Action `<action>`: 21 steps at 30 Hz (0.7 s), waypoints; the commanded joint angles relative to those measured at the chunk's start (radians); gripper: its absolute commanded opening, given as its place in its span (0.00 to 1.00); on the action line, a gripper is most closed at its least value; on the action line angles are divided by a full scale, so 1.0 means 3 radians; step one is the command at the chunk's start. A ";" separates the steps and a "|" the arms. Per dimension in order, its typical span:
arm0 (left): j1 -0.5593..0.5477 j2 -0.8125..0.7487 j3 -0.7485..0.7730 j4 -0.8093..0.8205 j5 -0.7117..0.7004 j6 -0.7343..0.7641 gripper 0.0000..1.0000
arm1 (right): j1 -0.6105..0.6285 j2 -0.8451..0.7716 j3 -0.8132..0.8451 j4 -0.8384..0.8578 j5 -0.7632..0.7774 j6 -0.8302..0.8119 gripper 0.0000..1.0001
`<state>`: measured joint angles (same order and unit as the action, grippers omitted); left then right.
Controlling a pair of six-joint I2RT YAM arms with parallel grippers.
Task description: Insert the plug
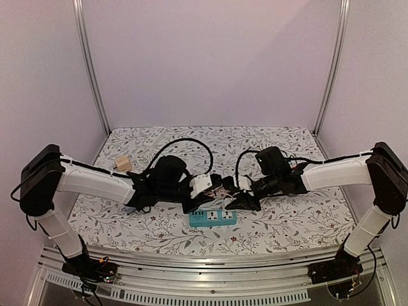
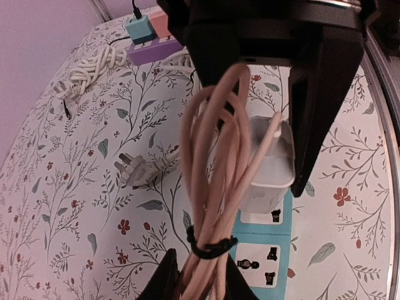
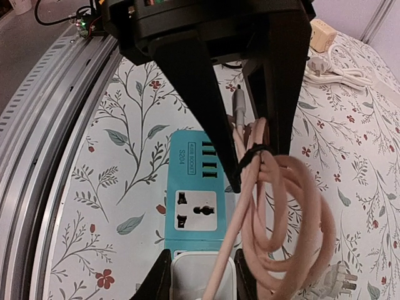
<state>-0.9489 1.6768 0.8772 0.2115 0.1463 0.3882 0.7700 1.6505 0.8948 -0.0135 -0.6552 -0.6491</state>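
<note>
My right gripper is shut on a white plug adapter (image 2: 267, 164) and holds it over one end socket of the teal power strip (image 2: 265, 257); whether it touches the strip I cannot tell. A pink cable bundle (image 2: 209, 156), bound by a black tie, hangs from the adapter. My left gripper is shut on that cable bundle (image 3: 275, 212) near the tie, above the strip (image 3: 194, 169). The adapter (image 3: 200, 278) shows at the bottom of the right wrist view. In the top view both grippers, left (image 1: 203, 189) and right (image 1: 237, 194), meet just behind the strip (image 1: 212, 218).
A purple power strip (image 2: 156, 50) with plugs in it and a white braided cable (image 2: 94, 65) lie at the back right. A loose white plug (image 2: 134, 169) lies behind the teal strip. A beige block (image 1: 122, 164) sits at the far left. The metal table rail (image 3: 44, 144) runs along the near edge.
</note>
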 commanded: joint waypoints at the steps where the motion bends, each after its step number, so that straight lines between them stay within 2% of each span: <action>1: 0.0065 0.0196 0.0033 0.0258 -0.0307 -0.0015 0.21 | 0.0009 0.0065 -0.0082 0.0207 -0.0020 0.0081 0.00; 7: 0.0080 0.0394 0.0187 0.0375 -0.0396 0.0036 0.22 | 0.0076 0.0143 -0.0066 0.0209 0.0040 0.0101 0.00; 10: 0.0098 0.0257 -0.0024 0.0475 -0.0477 0.0027 0.24 | 0.0120 0.0154 -0.0074 0.0210 -0.0023 0.0145 0.00; 12: 0.0135 0.0064 -0.0232 0.0550 -0.0444 0.0012 0.31 | 0.0131 0.0154 -0.0083 0.0209 -0.0052 0.0179 0.00; 15: 0.0186 -0.0152 -0.0414 0.0550 -0.0128 0.0005 0.58 | 0.0137 0.0200 -0.0062 0.0215 -0.0084 0.0237 0.00; 17: 0.0187 -0.0169 -0.0413 0.0470 -0.0063 -0.0016 0.63 | 0.0136 0.0227 -0.0037 0.0214 -0.0076 0.0260 0.00; 21: 0.0192 -0.0326 -0.0407 0.0251 -0.0200 -0.0091 0.65 | 0.0196 0.0189 0.0029 0.0188 0.0008 0.0322 0.00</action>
<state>-0.9020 1.6379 0.7639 0.3294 0.0994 0.3836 0.8162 1.7031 0.8738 0.0410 -0.6521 -0.5812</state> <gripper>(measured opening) 0.636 0.275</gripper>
